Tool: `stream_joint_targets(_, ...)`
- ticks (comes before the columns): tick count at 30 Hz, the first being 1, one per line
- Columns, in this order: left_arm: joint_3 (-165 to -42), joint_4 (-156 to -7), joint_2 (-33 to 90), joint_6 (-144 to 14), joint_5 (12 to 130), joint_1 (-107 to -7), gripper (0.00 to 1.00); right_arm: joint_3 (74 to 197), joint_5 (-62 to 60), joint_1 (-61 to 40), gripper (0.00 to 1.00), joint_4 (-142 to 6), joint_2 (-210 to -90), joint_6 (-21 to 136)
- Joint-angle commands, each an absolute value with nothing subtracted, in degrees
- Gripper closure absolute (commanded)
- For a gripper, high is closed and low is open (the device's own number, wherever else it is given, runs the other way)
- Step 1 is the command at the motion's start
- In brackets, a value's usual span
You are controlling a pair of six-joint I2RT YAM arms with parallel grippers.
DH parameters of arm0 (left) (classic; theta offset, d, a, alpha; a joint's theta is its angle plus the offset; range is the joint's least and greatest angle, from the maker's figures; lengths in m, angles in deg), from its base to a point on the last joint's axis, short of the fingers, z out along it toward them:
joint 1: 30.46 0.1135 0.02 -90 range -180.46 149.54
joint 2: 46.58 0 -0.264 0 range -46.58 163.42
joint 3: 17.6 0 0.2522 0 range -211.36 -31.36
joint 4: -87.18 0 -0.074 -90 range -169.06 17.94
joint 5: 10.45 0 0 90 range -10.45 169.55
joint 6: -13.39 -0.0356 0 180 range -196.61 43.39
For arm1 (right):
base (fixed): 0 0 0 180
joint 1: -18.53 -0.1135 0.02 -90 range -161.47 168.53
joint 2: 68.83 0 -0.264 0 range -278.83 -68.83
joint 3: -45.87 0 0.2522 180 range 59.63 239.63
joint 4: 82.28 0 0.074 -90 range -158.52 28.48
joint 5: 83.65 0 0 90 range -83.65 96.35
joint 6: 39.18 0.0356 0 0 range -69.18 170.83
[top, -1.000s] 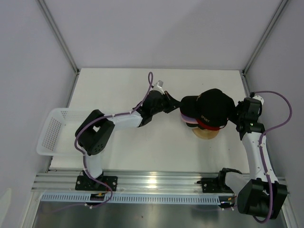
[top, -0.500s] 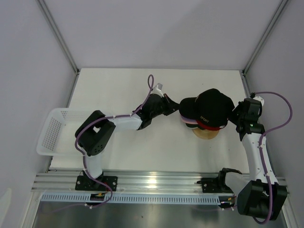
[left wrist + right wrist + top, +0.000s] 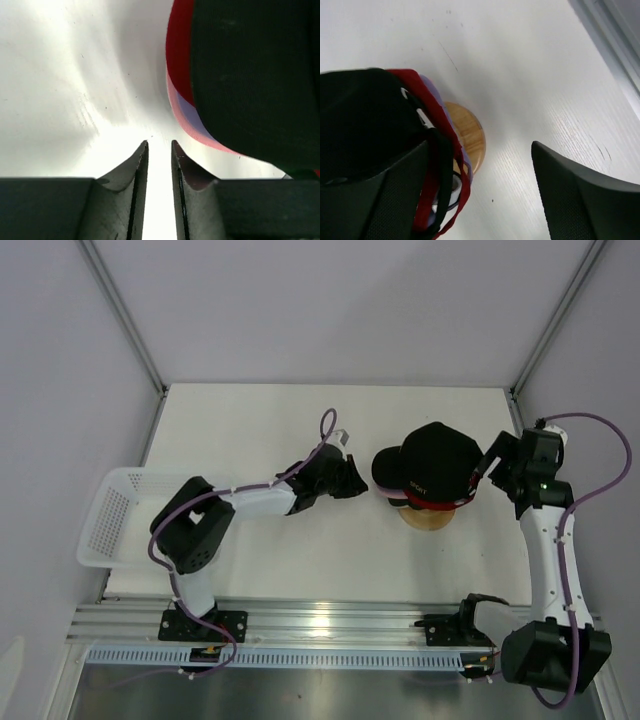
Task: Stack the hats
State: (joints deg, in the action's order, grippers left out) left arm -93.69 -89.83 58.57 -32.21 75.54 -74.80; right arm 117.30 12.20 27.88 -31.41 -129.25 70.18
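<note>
The hats sit stacked on a round wooden stand [image 3: 428, 520] right of the table's centre. A black cap [image 3: 435, 455] is on top, its brim pointing left. In the left wrist view the stacked brims show as black [image 3: 250, 75], red [image 3: 179, 50], lavender [image 3: 186, 112] and pink layers. My left gripper [image 3: 358, 480] [image 3: 160, 143] sits just left of the brims, its jaws a narrow gap apart with nothing between. My right gripper [image 3: 482, 472] [image 3: 480, 146] stands wide open by the caps' back straps [image 3: 427, 130], one finger still at them.
A white mesh basket [image 3: 108, 515] hangs over the table's left edge. Grey walls close in the table at the back and on both sides. The right arm's purple cable loops near the right wall.
Both grippers have opened and let go of the top black cap. The left one drew back left, the right one pulled away to the right. The cap settled lower on the stack.
</note>
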Motion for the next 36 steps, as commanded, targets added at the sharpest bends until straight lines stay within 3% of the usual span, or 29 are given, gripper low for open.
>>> stream_joint_targets(1, -94.20, -87.06, 50.82, -39.16, 79.01, -75.28, 0.73, 123.26, 15.14, 27.85, 0.13, -27.21, -126.85, 69.54)
stream_joint_targets(4, -94.99, -85.40, 46.42, -42.06, 81.89, -75.28, 0.68, 125.19, 12.43, 27.85, 0.04, -26.94, -124.04, 70.16)
stream_joint_targets(7, -96.40, -82.68, 42.30, -45.75, 84.11, -75.02, 0.50, 128.53, 12.24, 27.85, 0.02, -25.63, -122.36, 70.16)
stream_joint_targets(8, -97.01, -81.88, 41.15, -46.89, 84.47, -74.85, 0.36, 129.32, 12.50, 27.85, 0.01, -25.28, -121.48, 69.90)
stream_joint_targets(12, -98.95, -77.42, 35.70, -51.90, 82.28, -72.56, 0.19, 132.84, 11.37, 27.93, 0.01, -24.74, -119.28, 68.06)
stream_joint_targets(14, -99.13, -76.87, 31.66, -52.79, 77.22, -70.46, 0.02, 132.84, 3.40, 27.94, 0.01, -27.28, -117.71, 66.65)
stream_joint_targets(17, -98.86, -77.83, 27.18, -53.76, 71.12, -68.08, 0.00, 132.23, -7.51, 27.85, 0.01, -31.59, -117.34, 66.03)
stream_joint_targets(22, -100.00, -76.00, 22.69, -55.78, 73.29, -67.55, 0.01, 131.35, -20.87, 27.67, 0.00, -38.69, -121.38, 66.81)
stream_joint_targets(30, -103.18, -62.19, 20.66, -49.03, 75.61, -58.78, 0.01, 126.61, -22.92, 23.90, 0.00, -53.81, -123.58, 66.82)
stream_joint_targets(33, -98.61, -66.74, 20.22, -43.32, 58.60, -49.38, 0.01, 124.58, -22.48, 22.05, 0.00, -57.43, -123.67, 65.60)
stream_joint_targets(34, -95.12, -71.20, 20.57, -40.69, 47.58, -44.31, 0.00, 124.32, -22.48, 21.70, 0.01, -57.88, -124.02, 65.33)
stream_joint_targets(36, -92.90, -73.87, 21.44, -32.78, 40.99, -40.32, 0.01, 123.79, -21.95, 20.65, 0.00, -58.14, -124.55, 64.89)
